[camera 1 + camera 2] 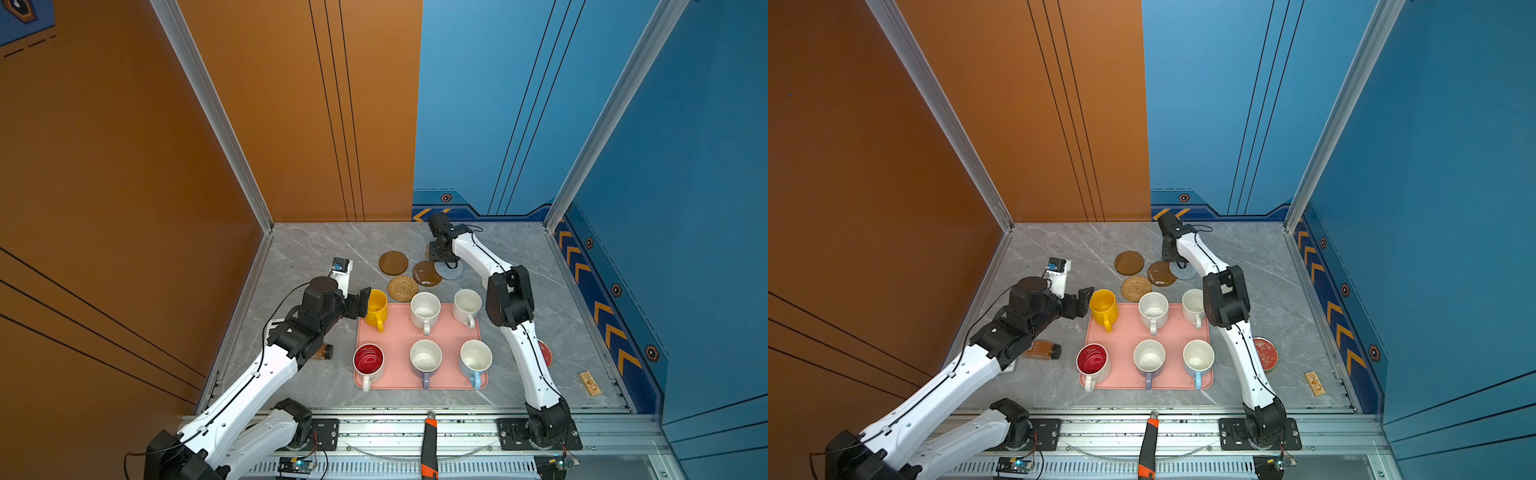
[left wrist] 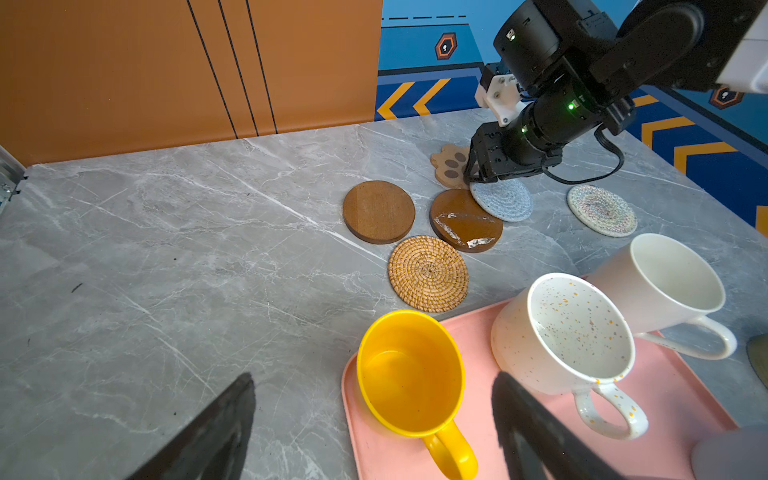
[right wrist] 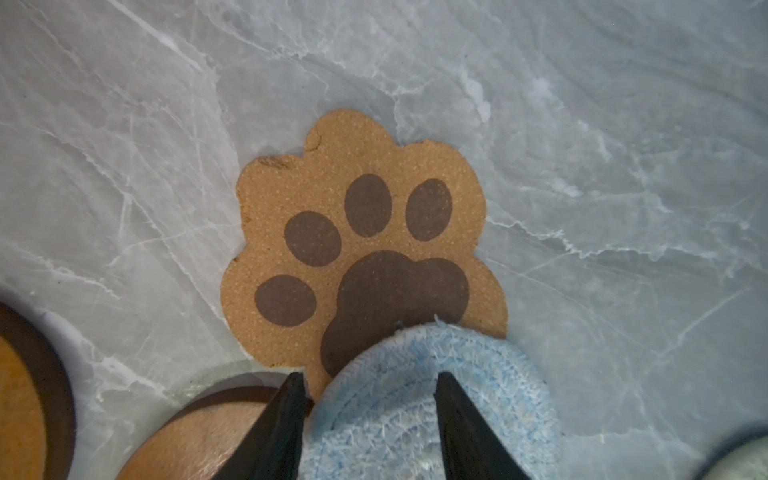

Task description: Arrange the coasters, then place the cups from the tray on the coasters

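My right gripper (image 3: 369, 375) stands with jaws apart over the grey-blue coaster (image 3: 415, 419) at one o'clock of the tray (image 1: 399, 336), while I hold my left gripper (image 2: 374, 376) wide open at nine o'clock of the yellow mug (image 2: 409, 370).

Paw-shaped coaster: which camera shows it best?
The right wrist view: it shows the paw coaster close up, one edge under the blue woven coaster. The left wrist view shows part of it behind the right gripper; the top views barely show it.
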Available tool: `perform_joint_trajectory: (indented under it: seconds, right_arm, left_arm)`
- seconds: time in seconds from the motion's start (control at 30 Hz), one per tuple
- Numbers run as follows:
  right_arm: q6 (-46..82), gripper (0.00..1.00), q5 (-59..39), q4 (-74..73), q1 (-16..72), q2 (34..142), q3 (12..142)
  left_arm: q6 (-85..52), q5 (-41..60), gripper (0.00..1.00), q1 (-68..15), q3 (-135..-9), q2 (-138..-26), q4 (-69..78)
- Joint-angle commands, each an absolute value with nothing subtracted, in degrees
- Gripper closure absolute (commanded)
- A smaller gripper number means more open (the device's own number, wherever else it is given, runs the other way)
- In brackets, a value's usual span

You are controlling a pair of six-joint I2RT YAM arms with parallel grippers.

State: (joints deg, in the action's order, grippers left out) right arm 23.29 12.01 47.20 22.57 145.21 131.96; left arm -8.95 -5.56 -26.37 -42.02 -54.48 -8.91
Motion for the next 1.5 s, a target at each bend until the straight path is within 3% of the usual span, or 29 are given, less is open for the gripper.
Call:
perform_joint_trajectory:
  seconds: [0.0,0.83,1.47]
  right_arm:
    - [21.9,0.50,14.9,50.3,23.0,146.0,133.2]
    - [20.8,0.50,14.4,50.5,20.5,138.5,121.2]
    - [23.4,0.67,7.4,43.3,17.5,127.8,104.7]
  left_arm:
    - [-8.0,-6.4,0.11,-27.0,-41.3,-53.6,-9.8]
    - [-7.7,-6.5,0.11,-28.0,-41.6,-54.2,-9.8]
    - [-7.8,-7.0,0.11,-29.2,-41.8,-54.7,-9.8]
